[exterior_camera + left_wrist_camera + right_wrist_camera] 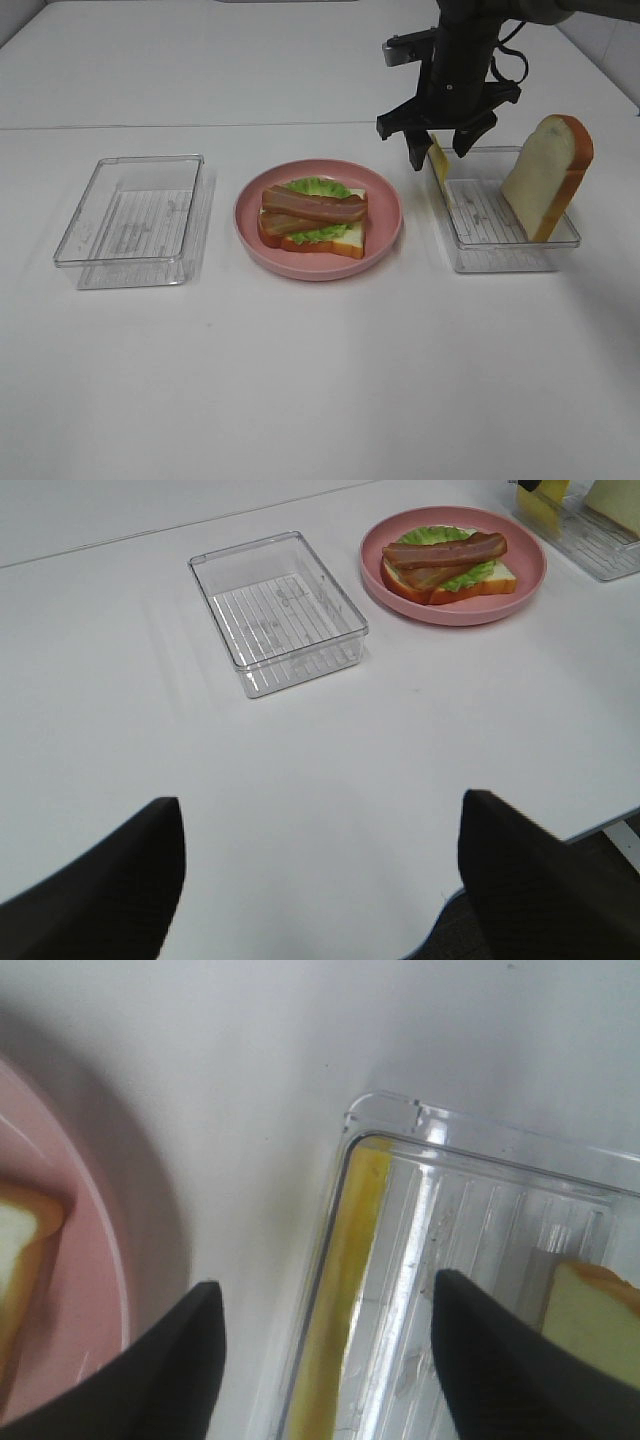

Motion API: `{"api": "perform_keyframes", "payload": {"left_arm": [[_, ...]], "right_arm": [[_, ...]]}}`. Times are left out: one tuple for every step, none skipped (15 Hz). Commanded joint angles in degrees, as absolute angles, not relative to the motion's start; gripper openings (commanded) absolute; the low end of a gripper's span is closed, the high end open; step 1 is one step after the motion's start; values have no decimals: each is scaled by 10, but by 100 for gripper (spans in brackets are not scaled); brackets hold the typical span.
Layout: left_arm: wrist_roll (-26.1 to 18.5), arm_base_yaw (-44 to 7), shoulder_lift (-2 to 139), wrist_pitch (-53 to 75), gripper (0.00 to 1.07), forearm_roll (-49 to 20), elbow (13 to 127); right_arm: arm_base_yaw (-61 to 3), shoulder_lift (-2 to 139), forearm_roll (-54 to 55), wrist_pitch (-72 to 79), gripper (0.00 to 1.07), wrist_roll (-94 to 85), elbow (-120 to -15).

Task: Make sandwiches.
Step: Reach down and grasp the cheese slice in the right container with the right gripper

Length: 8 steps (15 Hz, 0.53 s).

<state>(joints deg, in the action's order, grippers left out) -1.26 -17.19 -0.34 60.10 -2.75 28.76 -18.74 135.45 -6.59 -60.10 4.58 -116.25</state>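
At the table's [320, 400] middle, your round pink plate [387, 215] carries the open sandwich [313, 215]: a white, brown-crusted bread slice [345, 240], ruffled lettuce [318, 187] and two glossy bacon strips [315, 207]. Toward the right edge, a clear ribbed tray [500, 262] holds a thin yellow cheese slice [437, 162] upright against its plate-side wall and a second bread slice [545, 175] leaning opposite. Your right gripper [439, 153] hovers with fingers spread either side of the cheese. Your left gripper [320, 880] gapes wide over smooth white table, well apart from the left tray [125, 262].

The right arm [455, 60] is matte black with looped cables [516, 62] — its end effector [438, 153] carries blunt dark fingers [165, 1380].
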Motion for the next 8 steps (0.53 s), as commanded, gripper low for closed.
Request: {"api": "perform_keyframes", "payload": {"left_arm": [[-14, -173, -15, 596, 73, -31, 286], [-14, -173, -15, 596, 73, -31, 286], [-14, -173, -15, 596, 73, -31, 286], [-14, -173, -15, 596, 73, -31, 286], [-14, -173, -15, 596, 73, -31, 286], [-14, -173, -15, 596, 73, -31, 286], [-14, -173, -15, 596, 73, -31, 286], [-14, -173, -15, 596, 73, -31, 286]], "right_arm": [[-184, 1357, -74, -602, 44, 50, -1167], [-184, 1357, -74, -603, 35, 50, -1167], [-184, 1357, -74, -603, 30, 50, -1167], [-184, 1357, -77, -604, 22, 50, -1167], [-184, 1357, -78, -606, 16, 50, -1167], [-184, 1357, -83, -606, 9, 50, -1167], [-184, 1357, -86, -608, 0, 50, -1167], [-184, 1357, -86, -609, 0, 50, -1167]]}}
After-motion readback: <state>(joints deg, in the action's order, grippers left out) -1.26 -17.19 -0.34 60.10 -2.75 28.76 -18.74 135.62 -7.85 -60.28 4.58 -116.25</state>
